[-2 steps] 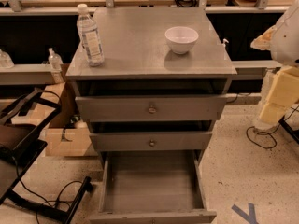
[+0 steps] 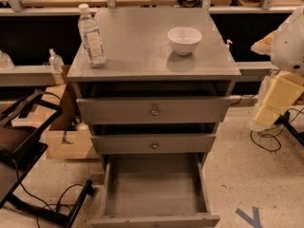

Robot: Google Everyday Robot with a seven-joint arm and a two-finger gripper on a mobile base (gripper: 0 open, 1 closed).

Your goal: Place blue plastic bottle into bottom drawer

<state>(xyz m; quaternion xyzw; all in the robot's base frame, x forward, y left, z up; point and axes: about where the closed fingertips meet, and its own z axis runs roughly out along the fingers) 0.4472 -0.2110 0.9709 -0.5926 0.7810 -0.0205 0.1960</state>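
Observation:
The blue plastic bottle (image 2: 91,35) stands upright at the left side of the grey cabinet top (image 2: 142,56). It is clear with a white cap and a pale label. The bottom drawer (image 2: 154,189) is pulled out at the foot of the cabinet, and its flat grey inside is bare. My gripper (image 2: 267,114) hangs at the right edge of the view, on the cream and white arm. It is level with the upper drawers, well right of the cabinet and far from the bottle. It holds nothing that I can see.
A white bowl (image 2: 184,39) sits on the top at the right. Two shallower drawers with brass knobs (image 2: 155,111) stand slightly open above the bottom one. A small pump bottle (image 2: 56,63), cardboard boxes (image 2: 66,139), a black chair frame (image 2: 28,160) and floor cables lie to the left.

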